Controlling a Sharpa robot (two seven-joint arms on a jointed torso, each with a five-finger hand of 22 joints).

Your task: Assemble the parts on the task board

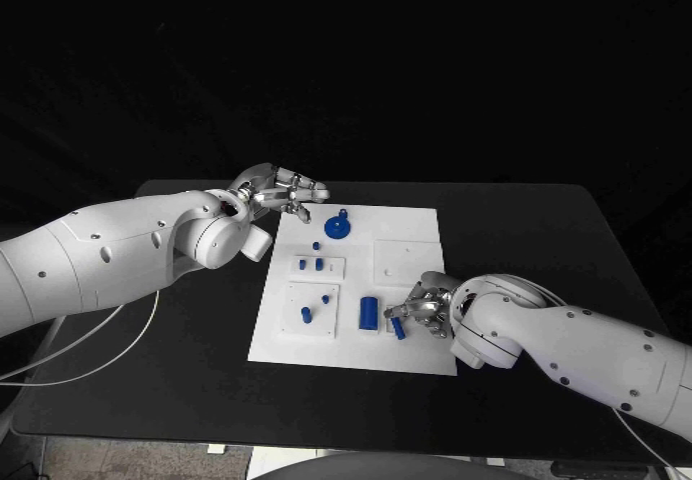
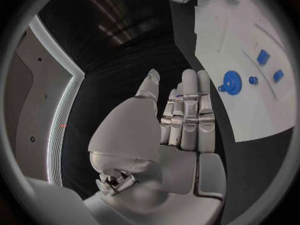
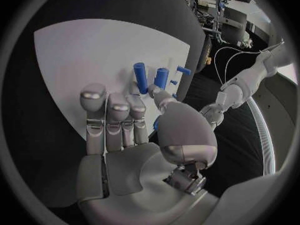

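Two robot hands at a white board with small blue parts on it.

On the left, the left hand (image 1: 281,190) is up over the black table (image 1: 173,380) by the far left corner of the task board (image 1: 411,225); its fingers (image 2: 189,110) lie straight and close side by side, holding nothing. Near it on the board sits a round blue part (image 1: 338,227). Further along, a small blue peg (image 1: 316,265) and another (image 1: 306,314) sit on raised white squares, and a blue tube (image 1: 369,313) lies on the board. On the right, the right hand (image 1: 421,310) is low at the near right part of the board, and a short blue part (image 1: 398,327) shows at its fingertips. The hand holds it.
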